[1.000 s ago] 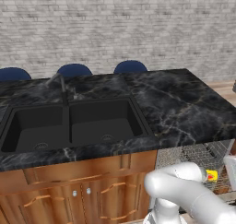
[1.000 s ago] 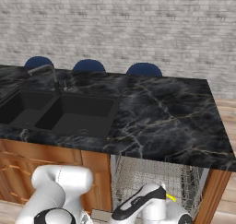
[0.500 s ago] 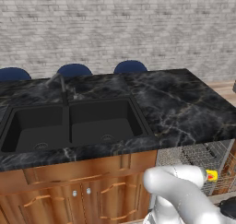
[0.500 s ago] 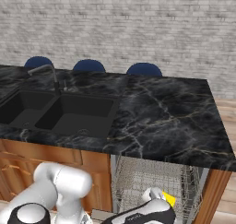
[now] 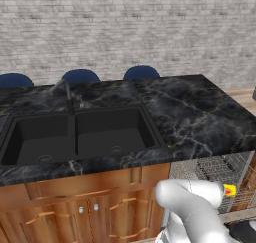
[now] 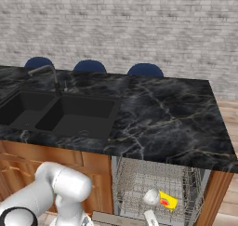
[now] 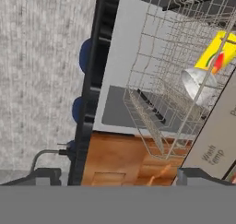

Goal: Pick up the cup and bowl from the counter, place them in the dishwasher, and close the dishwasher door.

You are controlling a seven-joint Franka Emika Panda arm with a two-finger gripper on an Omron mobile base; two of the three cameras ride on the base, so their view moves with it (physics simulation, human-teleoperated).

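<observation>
Resting inside the dishwasher (image 6: 186, 183) wire rack (image 7: 161, 103), a pale round item (image 6: 151, 196) and yellow item (image 6: 167, 201) remain hard to identify; gripper (image 7: 117, 177) jaws spread wide, empty.

The dishwasher (image 6: 158, 188) sits under the counter (image 6: 172, 118), right of the sink (image 6: 69, 113), bowl (image 6: 151, 196) in its rack (image 6: 186, 183)

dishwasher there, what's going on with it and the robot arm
The dishwasher under the black counter stands open, with its wire rack showing. A yellow item and a pale rounded one already sit in the rack. The white arm is bent low in front of the cabinets, and its gripper is open, holding nothing, pointing toward the rack. The dishwasher door is not shut yet, so closing it looks like what is left.
</observation>
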